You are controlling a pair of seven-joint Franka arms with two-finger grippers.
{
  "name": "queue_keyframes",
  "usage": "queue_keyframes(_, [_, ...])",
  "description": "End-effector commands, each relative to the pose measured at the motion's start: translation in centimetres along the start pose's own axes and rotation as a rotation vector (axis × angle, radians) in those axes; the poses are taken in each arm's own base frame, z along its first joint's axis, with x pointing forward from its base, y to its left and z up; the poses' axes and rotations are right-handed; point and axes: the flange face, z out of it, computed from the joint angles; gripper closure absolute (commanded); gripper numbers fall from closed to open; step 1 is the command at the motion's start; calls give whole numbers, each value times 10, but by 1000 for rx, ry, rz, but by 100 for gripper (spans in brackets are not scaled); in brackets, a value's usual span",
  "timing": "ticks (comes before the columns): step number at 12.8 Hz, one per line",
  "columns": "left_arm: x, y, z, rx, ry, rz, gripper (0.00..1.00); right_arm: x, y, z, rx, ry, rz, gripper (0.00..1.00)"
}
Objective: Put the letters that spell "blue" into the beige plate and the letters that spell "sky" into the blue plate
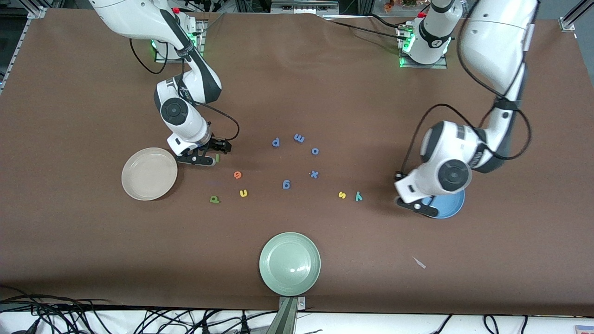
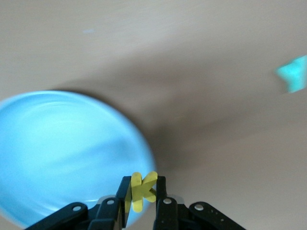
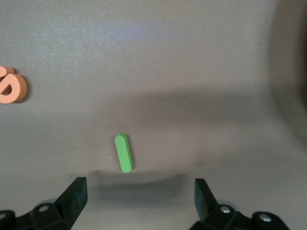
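Observation:
My left gripper (image 2: 142,194) is shut on the yellow k (image 2: 142,190) and hangs over the rim of the blue plate (image 2: 62,153), which the left arm partly hides in the front view (image 1: 448,206). Yellow s (image 1: 342,195) and teal y (image 1: 358,196) lie beside that plate. My right gripper (image 3: 139,188) is open, low over the thin green l (image 3: 123,152), its fingers standing on either side and apart from it. Orange e (image 1: 237,175), yellow u (image 1: 243,193) and green b (image 1: 214,199) lie near the beige plate (image 1: 149,174).
Several all-blue letters lie scattered mid-table, among them a p (image 1: 276,142), an x (image 1: 314,174) and a g (image 1: 286,184). A pale green plate (image 1: 290,263) sits near the table's front edge. A small scrap (image 1: 419,262) lies nearer the camera than the blue plate.

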Motion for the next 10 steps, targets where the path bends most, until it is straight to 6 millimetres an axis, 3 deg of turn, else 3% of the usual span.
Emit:
queue_keyframes(1, [-4,-22,9,42,-19,107,1,8,-4,5,9,5,0,5])
queue_keyframes(3, [0,7,2,45,-16,136,0,10,-7,6,9,5,-4,8])
queue_keyframes(6, [18,97,-29,40,48,268,0,13,-9,7,10,6,-8,23])
queue_keyframes(8, [22,119,-29,49,56,314,0,15,-10,6,10,8,-16,30])
queue_keyframes(9, [27,118,-18,41,49,313,0,15,-11,6,11,8,-31,37])
queue_keyframes(10, [35,112,-21,44,65,304,0,15,-11,6,11,8,-34,43])
